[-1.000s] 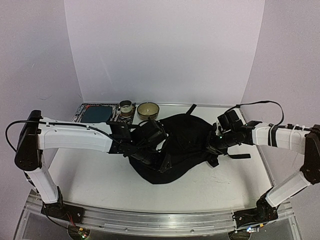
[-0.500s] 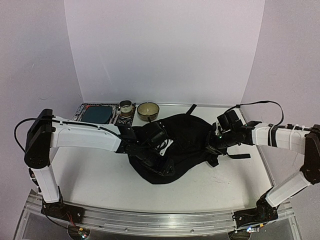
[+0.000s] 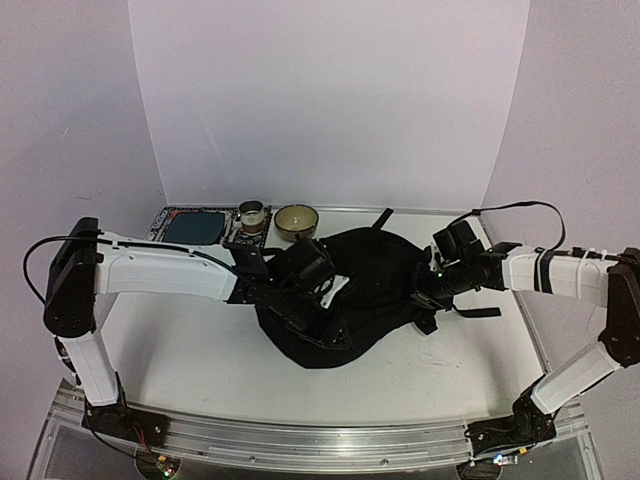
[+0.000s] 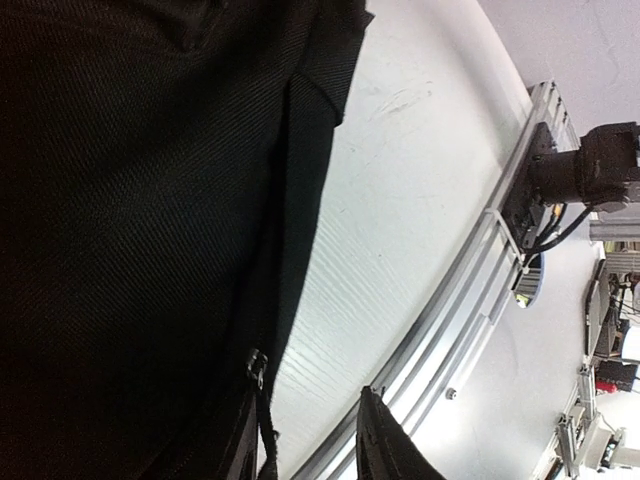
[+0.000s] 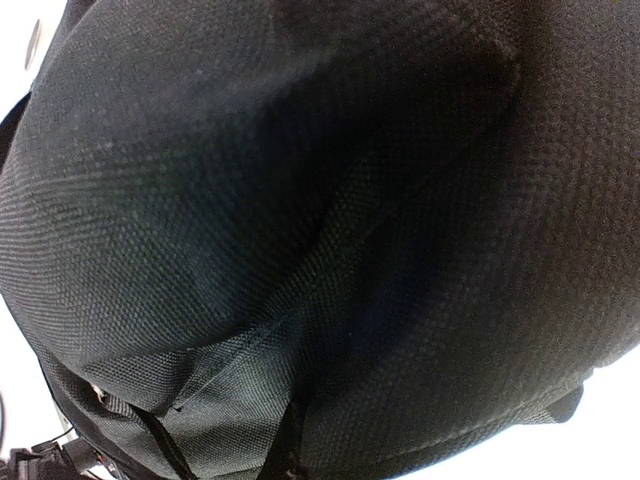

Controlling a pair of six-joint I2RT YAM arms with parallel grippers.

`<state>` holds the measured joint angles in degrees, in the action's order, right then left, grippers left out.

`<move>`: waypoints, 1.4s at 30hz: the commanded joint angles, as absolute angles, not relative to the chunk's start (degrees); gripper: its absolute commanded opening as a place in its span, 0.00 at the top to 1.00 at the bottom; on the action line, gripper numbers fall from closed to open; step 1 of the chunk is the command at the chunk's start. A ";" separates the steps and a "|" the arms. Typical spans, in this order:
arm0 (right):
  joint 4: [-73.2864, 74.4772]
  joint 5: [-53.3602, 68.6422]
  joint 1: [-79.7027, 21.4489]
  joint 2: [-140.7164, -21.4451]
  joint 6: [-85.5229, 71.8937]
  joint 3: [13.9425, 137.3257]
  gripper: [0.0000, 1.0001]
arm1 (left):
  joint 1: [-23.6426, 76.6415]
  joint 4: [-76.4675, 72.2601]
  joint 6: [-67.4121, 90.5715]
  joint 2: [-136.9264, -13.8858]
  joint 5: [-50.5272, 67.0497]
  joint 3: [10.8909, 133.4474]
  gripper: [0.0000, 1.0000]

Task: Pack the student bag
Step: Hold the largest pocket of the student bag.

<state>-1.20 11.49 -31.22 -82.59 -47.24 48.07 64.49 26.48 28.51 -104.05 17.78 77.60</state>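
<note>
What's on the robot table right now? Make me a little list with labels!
bag: the student bag, black, lying in the middle of the table
left gripper: at the bag's left side, near a zip pull; open or shut unclear
right gripper: shut, at the bag's right edge
back left of table: flat blue item, cup, bowl, all outside the bag
</note>
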 commanded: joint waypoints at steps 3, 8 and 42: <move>-2.82 14.13 -32.17 -83.45 -47.08 49.73 1.00 | 63.42 24.46 28.96 -97.82 19.82 78.00 0.68; -2.80 14.09 -32.18 -83.42 -47.02 50.01 1.00 | 62.62 25.79 28.42 -98.24 16.93 76.96 0.66; -2.81 14.54 -32.19 -82.97 -47.03 49.66 1.00 | 61.46 31.00 25.18 -105.00 24.90 80.07 0.83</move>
